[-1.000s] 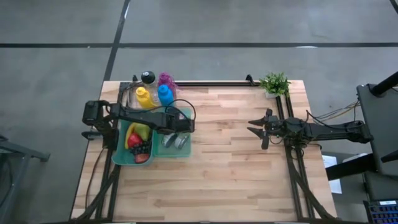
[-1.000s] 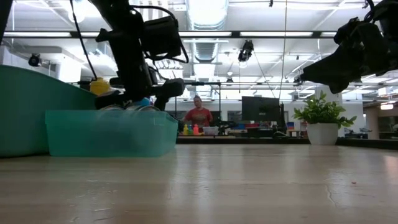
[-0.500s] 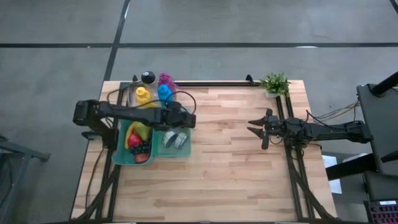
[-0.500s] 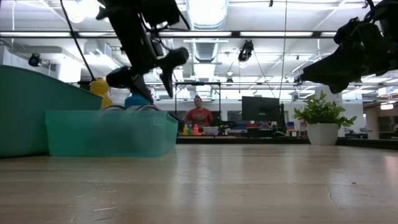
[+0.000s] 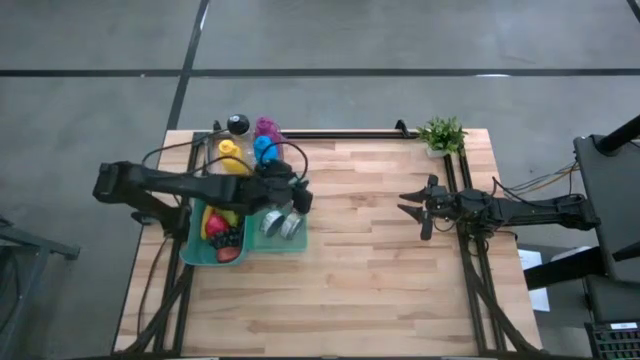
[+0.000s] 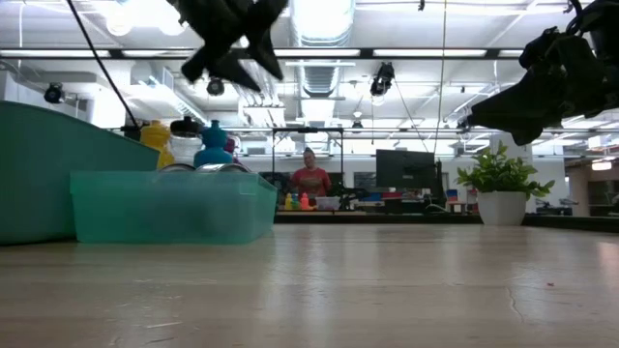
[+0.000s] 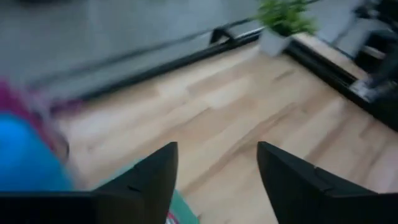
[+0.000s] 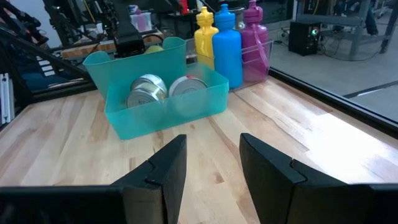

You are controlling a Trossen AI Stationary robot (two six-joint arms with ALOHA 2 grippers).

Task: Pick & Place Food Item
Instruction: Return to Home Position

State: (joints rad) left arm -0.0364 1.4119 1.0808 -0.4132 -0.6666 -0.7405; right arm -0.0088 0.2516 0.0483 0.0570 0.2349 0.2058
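Left fingers point(image 5: 298, 198) have lifted above the light green bin point(image 6: 174, 208)

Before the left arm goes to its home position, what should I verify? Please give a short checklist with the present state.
1. Nothing held in the left jaws: ok, open and empty.
2. The left arm is raised above the bottles: ok, low view.
3. The tuna cans lie inside the light green bin: ok for two; any more, cannot tell.
4. The bottles stand upright: ok.
5. The right arm is away from the path: ok, at the table's right side, right jaws open.
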